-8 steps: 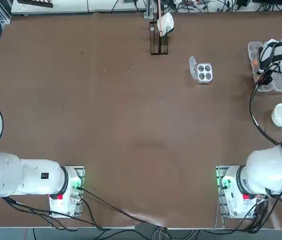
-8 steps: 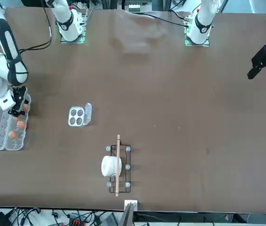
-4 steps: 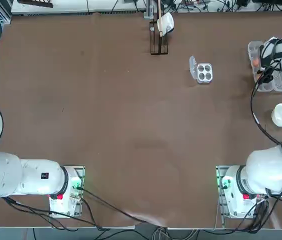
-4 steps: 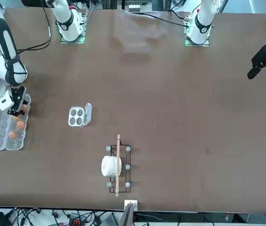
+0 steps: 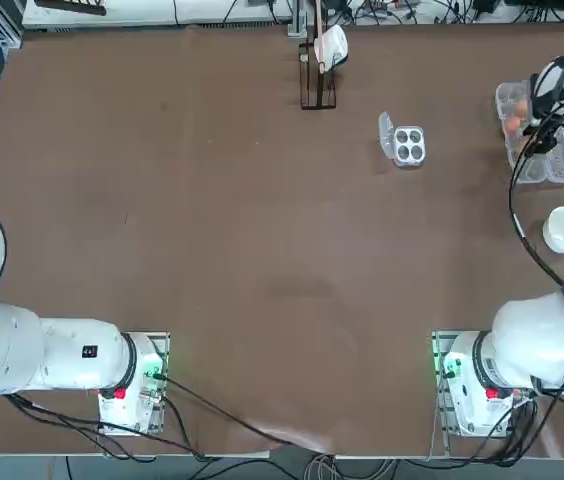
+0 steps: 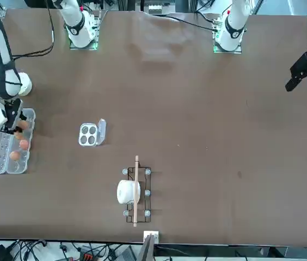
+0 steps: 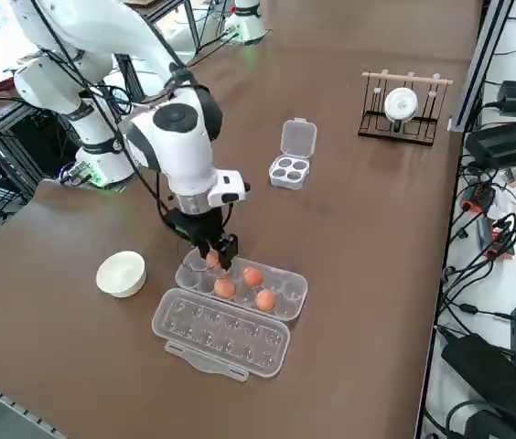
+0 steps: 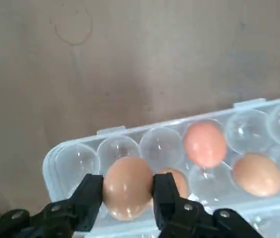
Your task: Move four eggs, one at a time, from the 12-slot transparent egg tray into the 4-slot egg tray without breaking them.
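While my right gripper [image 8: 127, 191] hangs above the near end of the 12-slot transparent egg tray [image 7: 281, 297], its fingers [image 8: 91, 196] are clamped on one egg [image 8: 127, 186], lifted clear of the cups. Three eggs [image 8: 205, 144] remain in the cups below me. The empty 4-slot egg tray [image 7: 289, 169] lies well apart, beyond the carton.

Long clear 12-slot transparent egg tray [image 7: 281, 294] lain open at the bench's far right, three orange-brown eggs [image 8: 204, 144] seated in its cups, a fourth egg [image 8: 127, 187] pinched in the right claw [image 8: 127, 196] just above it, small 4-slot egg tray [image 5: 407, 145] lain empty, lid flap open, well apart to the left
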